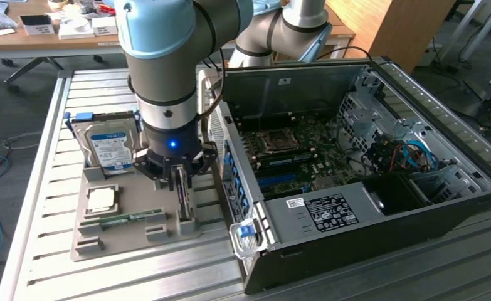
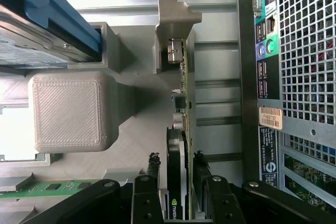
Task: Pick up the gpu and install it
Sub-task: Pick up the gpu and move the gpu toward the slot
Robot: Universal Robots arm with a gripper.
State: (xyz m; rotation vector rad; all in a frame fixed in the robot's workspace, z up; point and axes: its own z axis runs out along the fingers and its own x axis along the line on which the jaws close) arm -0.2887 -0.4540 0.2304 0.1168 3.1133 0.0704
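Tray (image 1: 121, 244) on the slatted surface (image 1: 49, 188) is crowded: hard drive (image 1: 110, 147) on edge, CPU (image 1: 101, 199) and RAM (image 1: 132, 218) toward the exterior view's left, open case (image 1: 379, 244) close on the exterior view's right. The gpu (image 2: 184, 87) stands on edge in its tray slot between them, with the arm pointing straight down over it. The wrist view gets closer: end effector (image 1: 180, 179) half open, fingers (image 2: 153, 169) either side of the gpu's top edge, thin gap on the black face

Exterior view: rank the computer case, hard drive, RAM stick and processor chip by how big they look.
1. computer case
2. hard drive
3. RAM stick and processor chip: one is longer, the other wider, so they are too close to rank.
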